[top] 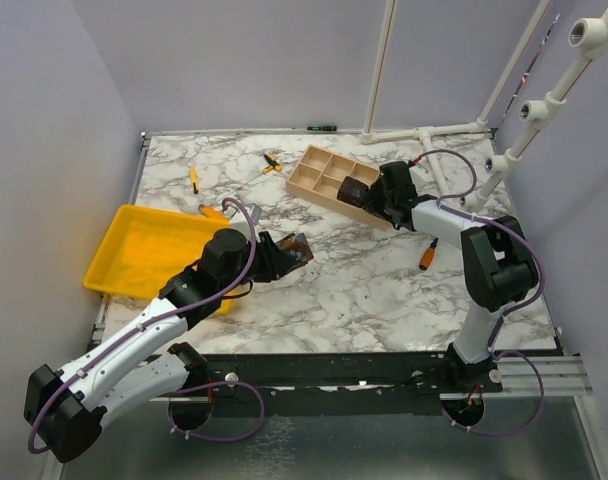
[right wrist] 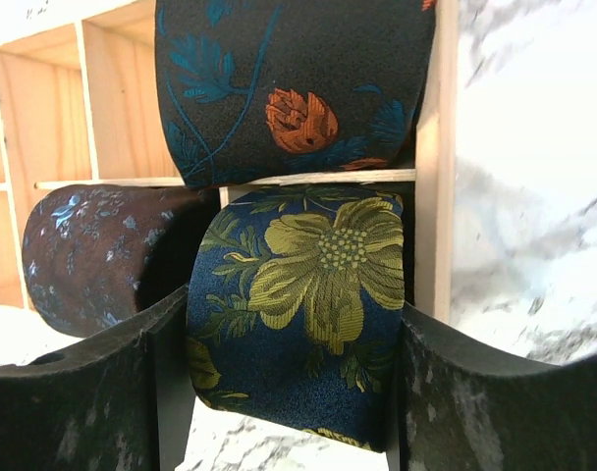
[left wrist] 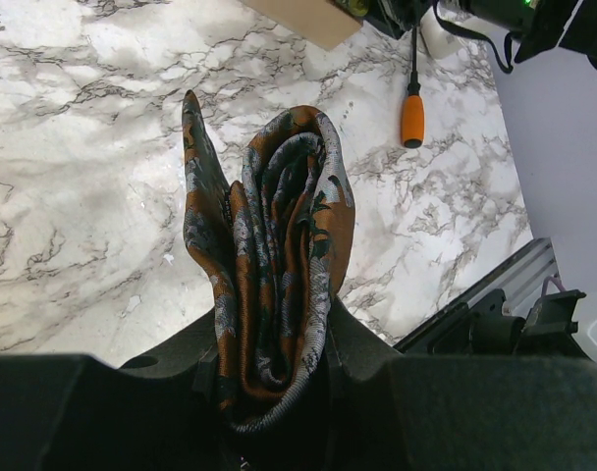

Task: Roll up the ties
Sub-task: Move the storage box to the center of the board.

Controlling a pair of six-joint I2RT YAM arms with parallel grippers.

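The left end effector (left wrist: 274,368) clamped a soft, mottled rust-brown tie (left wrist: 279,245), loosely rolled, above open marble counter (left wrist: 73,196) (an orange-handled screwdriver (left wrist: 411,120) lay well apart). The right end effector (right wrist: 294,334) was part open around a woven navy floral tie (right wrist: 318,275) against the wooden tray (right wrist: 436,196)'s outer wall, a maroon roll (right wrist: 92,255) crowding its other side.

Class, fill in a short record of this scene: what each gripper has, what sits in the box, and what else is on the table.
Left gripper: shut on rust-brown rolled tie
Right gripper: part open around navy flower tie, at wooden box
Box neighbours: leaf-print tie; dark brown tie
Also: yellow tray; screwdriver
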